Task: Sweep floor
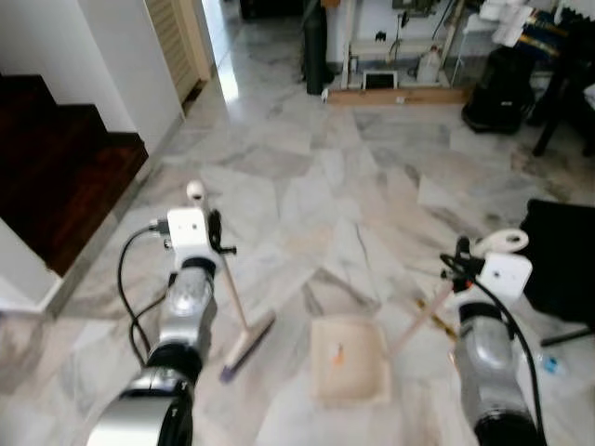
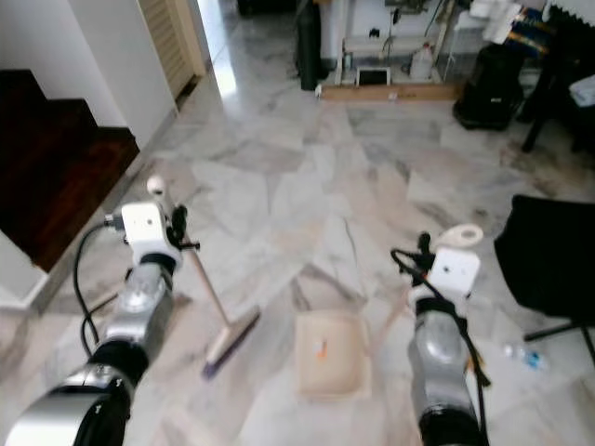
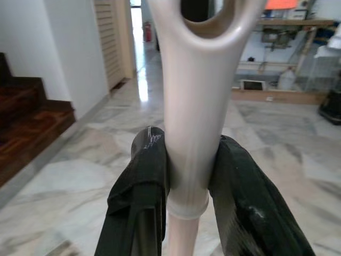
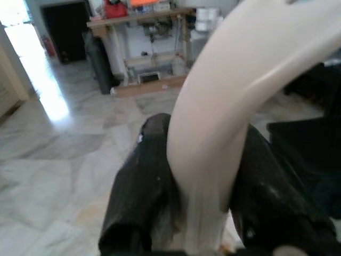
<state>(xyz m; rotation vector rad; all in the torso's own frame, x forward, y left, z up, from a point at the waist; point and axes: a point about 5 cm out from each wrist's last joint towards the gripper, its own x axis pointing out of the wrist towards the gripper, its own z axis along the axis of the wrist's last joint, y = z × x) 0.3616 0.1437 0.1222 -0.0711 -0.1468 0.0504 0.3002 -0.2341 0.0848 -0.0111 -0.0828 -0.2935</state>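
Observation:
My left gripper (image 3: 189,176) is shut on the cream handle (image 3: 192,106) of a small broom (image 1: 244,346), whose bristle head rests on the marble floor just left of the dustpan. My right gripper (image 4: 200,176) is shut on the curved cream dustpan handle (image 4: 234,80). The beige dustpan (image 1: 348,358) lies flat on the floor between my two arms, with a small orange scrap (image 1: 337,352) inside it. The broom stick (image 1: 232,293) slants down from my left gripper (image 1: 206,232) to the head. The right gripper (image 1: 465,262) sits at the top of the dustpan's slanted stick.
Dark wooden stairs (image 1: 65,177) rise at the left beside a white wall. A black chair base (image 1: 562,260) stands at the right. A workbench, a black bag (image 1: 502,88) and a dark cylinder (image 1: 316,51) line the far wall. Open marble floor lies ahead.

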